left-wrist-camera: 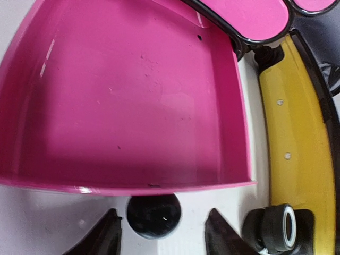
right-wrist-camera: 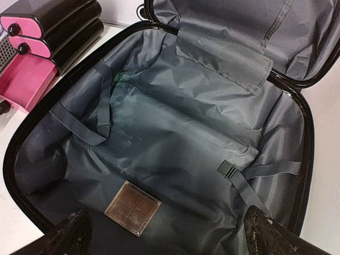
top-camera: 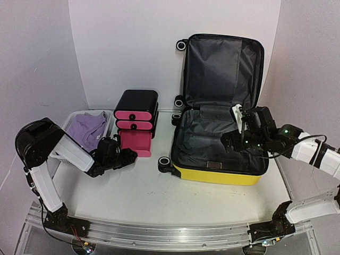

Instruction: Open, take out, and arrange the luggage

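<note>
Luggage point(top-camera: 212, 174) at 3 o'clock on the table point(top-camera: 159, 204), lid point(top-camera: 220, 64) standing open, so opening is done. Inside I see grey lining point(right-wrist-camera: 175, 138) and a flat brown square, so I judge unpacking and arranging unfinished. My right gripper point(right-wrist-camera: 172, 234) hangs over it, fingers wide, empty. My left gripper point(left-wrist-camera: 164, 228) is spread either side of the pulled-out bottom drawer's point(left-wrist-camera: 127, 106) knob point(left-wrist-camera: 154, 215). Count: one luggage, one three-drawer box point(top-camera: 137, 106), one basket point(top-camera: 68, 123), one purple cloth point(top-camera: 87, 130), one brown square.

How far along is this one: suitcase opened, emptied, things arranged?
Done: the luggage lies open, lid up, and a purple garment sits in the white basket. In hand: the left tool, open, straddles the knob of the empty pink drawer; the right tool hangs open over the lining. Remaining: the flat brown square inside; a greenish patch by a strap may be another item.
</note>
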Controlling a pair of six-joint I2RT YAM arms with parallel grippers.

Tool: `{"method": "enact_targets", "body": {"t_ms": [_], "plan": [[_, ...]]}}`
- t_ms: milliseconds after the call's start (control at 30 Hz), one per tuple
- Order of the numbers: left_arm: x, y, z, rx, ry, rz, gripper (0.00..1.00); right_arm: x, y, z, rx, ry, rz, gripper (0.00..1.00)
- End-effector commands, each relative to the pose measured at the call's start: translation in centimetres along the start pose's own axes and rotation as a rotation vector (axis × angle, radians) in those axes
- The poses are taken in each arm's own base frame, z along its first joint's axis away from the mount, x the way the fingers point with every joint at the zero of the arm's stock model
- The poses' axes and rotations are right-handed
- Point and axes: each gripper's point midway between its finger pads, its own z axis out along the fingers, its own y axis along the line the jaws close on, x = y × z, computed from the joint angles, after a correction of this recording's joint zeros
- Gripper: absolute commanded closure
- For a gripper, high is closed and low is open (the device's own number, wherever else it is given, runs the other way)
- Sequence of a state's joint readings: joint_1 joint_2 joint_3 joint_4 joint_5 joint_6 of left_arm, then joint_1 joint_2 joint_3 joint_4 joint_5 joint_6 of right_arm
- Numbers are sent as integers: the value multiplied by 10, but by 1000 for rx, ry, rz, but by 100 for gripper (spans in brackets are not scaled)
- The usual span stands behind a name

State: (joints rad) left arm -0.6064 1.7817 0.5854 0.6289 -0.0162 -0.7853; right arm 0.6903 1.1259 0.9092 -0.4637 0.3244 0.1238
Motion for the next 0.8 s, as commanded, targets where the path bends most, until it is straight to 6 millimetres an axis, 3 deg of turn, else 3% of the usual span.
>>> {"method": "enact_targets", "body": {"t_ms": [0, 133, 367, 467, 600, 767], "plan": [[-12, -28, -16, 103, -23, 3, 41, -8, 4, 5, -9, -30, 11, 2], [-7, -37, -37, 103, 21, 42, 28, -3, 12, 14, -40, 29, -29, 2], [-19, -78, -108, 121, 39, 288, 26, 18, 22, 47, -149, 229, -9, 2], [-24, -78, -131, 92, 58, 336, 25, 26, 22, 66, -180, 320, 67, 2], [-46, -75, -140, -42, 63, 406, 21, 44, 27, 89, -206, 464, 139, 2], [-51, -67, -132, -220, 212, 474, 20, 66, 27, 104, -163, 657, 150, 2]]}}
